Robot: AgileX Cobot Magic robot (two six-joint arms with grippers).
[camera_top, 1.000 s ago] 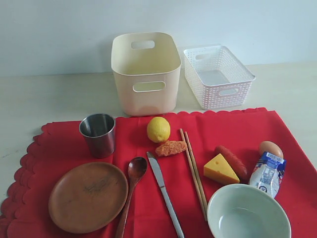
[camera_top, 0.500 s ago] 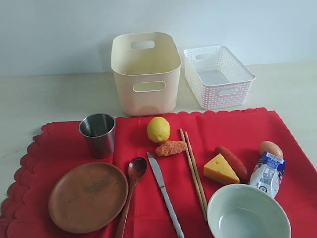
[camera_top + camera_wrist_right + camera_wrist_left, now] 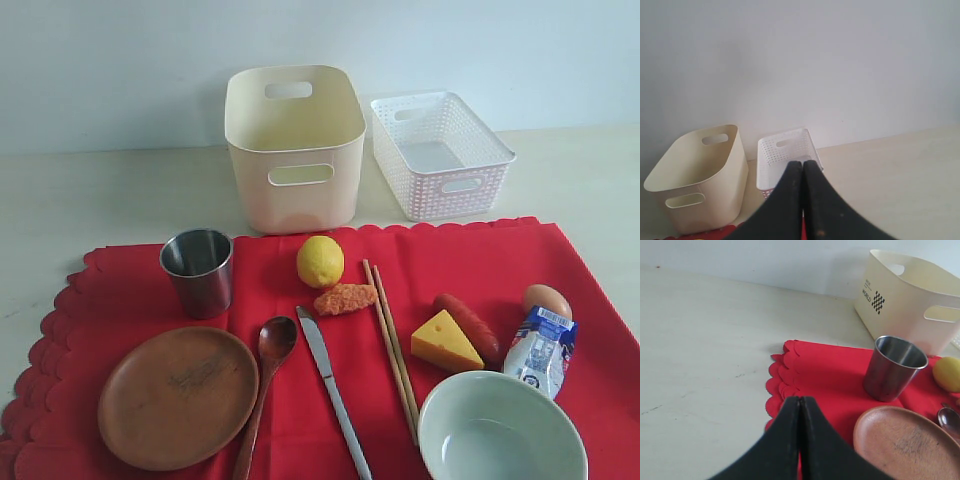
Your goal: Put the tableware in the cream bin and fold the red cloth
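Note:
The red cloth (image 3: 300,390) lies spread over the front of the table. On it rest a steel cup (image 3: 198,270), a wooden plate (image 3: 178,396), a wooden spoon (image 3: 265,380), a table knife (image 3: 332,390), chopsticks (image 3: 392,348) and a pale bowl (image 3: 500,430). Behind the cloth stands the cream bin (image 3: 295,150), with nothing showing inside. Neither arm appears in the exterior view. My left gripper (image 3: 799,400) is shut and holds nothing, hovering over the cloth's scalloped edge (image 3: 782,385) near the cup (image 3: 894,367) and plate (image 3: 905,445). The right gripper (image 3: 802,164) is shut too, facing the white basket.
A white lattice basket (image 3: 440,152) stands to the right of the cream bin. A lemon (image 3: 320,261), a fried nugget (image 3: 345,298), cheese (image 3: 445,343), a sausage (image 3: 468,325), an egg (image 3: 547,300) and a milk carton (image 3: 540,350) also lie on the cloth.

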